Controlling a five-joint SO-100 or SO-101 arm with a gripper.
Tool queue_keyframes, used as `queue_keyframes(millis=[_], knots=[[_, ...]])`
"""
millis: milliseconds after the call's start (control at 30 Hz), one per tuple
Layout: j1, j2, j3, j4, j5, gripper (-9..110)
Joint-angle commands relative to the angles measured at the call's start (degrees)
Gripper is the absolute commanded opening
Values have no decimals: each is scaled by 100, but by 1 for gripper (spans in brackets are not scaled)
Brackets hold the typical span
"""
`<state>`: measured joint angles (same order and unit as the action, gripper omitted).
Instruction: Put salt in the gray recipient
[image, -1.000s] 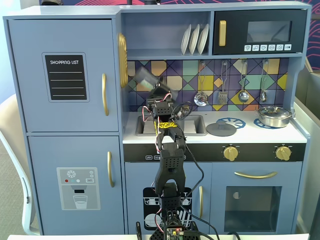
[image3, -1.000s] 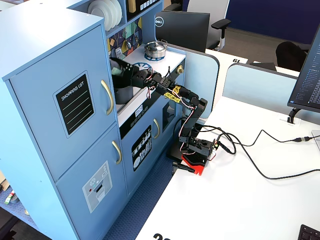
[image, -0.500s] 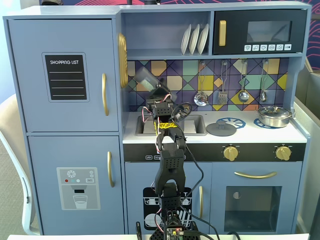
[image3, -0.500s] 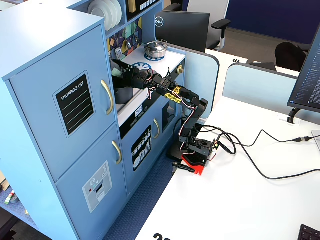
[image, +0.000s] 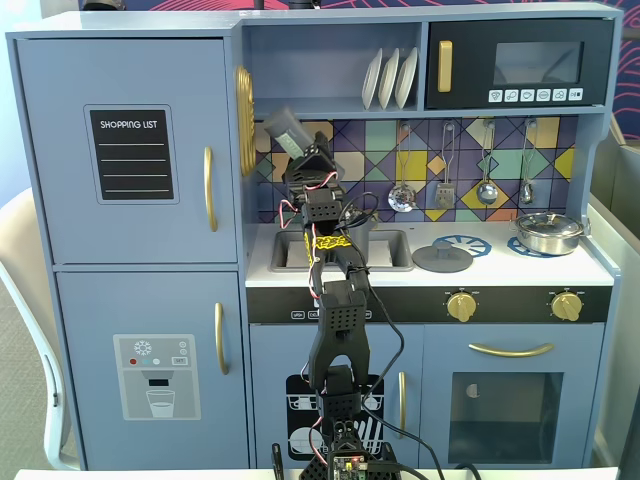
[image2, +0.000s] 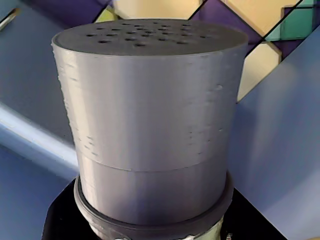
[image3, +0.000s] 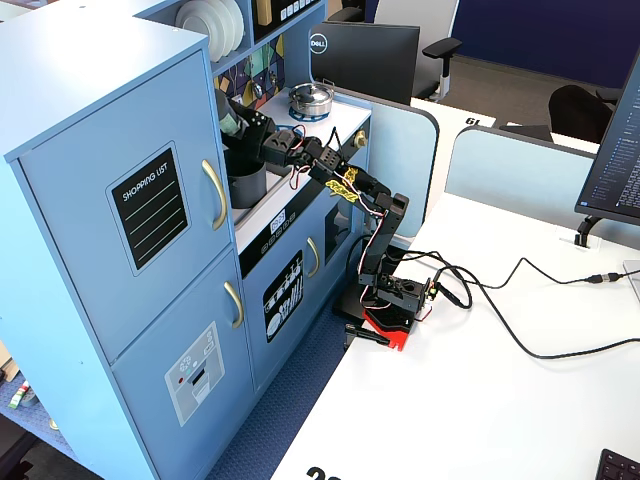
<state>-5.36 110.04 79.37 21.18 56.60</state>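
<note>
Your claw (image: 296, 150) is clenched around the gray salt shaker (image: 283, 130), held tilted in the air above the toy kitchen's sink (image: 385, 251). In the wrist view the salt shaker (image2: 150, 115) fills the frame, its perforated top up. In a fixed view a dark gray container (image3: 245, 185) sits on the counter just below the claw (image3: 240, 128).

A blue toy kitchen (image: 130, 300) fills a fixed view. Its left door bears a shopping list board (image: 132, 155). White plates (image: 390, 78) stand on the top shelf, beside a microwave (image: 518, 65). Utensils (image: 487, 190) hang on the tiled back wall. A steel pot (image: 548, 233) sits at the counter's right end, a dark lid (image: 442, 259) near the sink (image: 385, 250). On the white table (image3: 480, 420), cables (image3: 520, 340) run toward its right edge; a monitor (image3: 365, 60) stands behind.
</note>
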Motion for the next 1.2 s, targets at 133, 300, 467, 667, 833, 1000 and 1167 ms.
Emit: queue_keyframes(millis=[133,300,467,667,833,1000,1167], knots=[[466,747,1116,-185,44,0],[571,923,1485,-246,9,0],[396,747,1230,-325,-44,0],[-123,229,237,-343,-211,0],[-475,-185,-519,-352,-396,0],[-396,-334,-642,-413,-352,0],[-105,-97,-62,-387,-316,0]])
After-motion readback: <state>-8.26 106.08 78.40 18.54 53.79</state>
